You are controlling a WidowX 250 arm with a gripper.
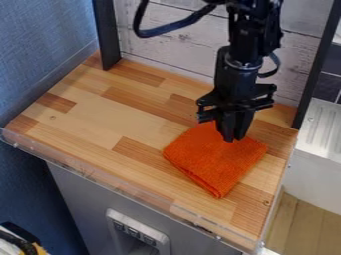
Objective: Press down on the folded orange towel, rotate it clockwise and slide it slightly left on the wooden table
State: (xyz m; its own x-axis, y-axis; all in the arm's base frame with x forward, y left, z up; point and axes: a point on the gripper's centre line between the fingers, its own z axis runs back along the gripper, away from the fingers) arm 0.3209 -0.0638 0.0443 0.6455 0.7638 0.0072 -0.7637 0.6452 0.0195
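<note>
The black gripper hangs down over the upper part of an orange cloth, its two fingers slightly apart. Their tips are at the cloth's surface or just above it; whether they touch it I cannot tell. The cloth is folded into a rough square and lies flat on the right half of the wooden tabletop, one corner toward the front edge. Its layered folded edge shows at the lower left. Part of its far side is hidden behind the gripper.
A clear raised strip runs along the tabletop's front edge. Black upright posts stand at the back left and back right, with a whitewashed plank wall between them. A white ridged surface adjoins on the right.
</note>
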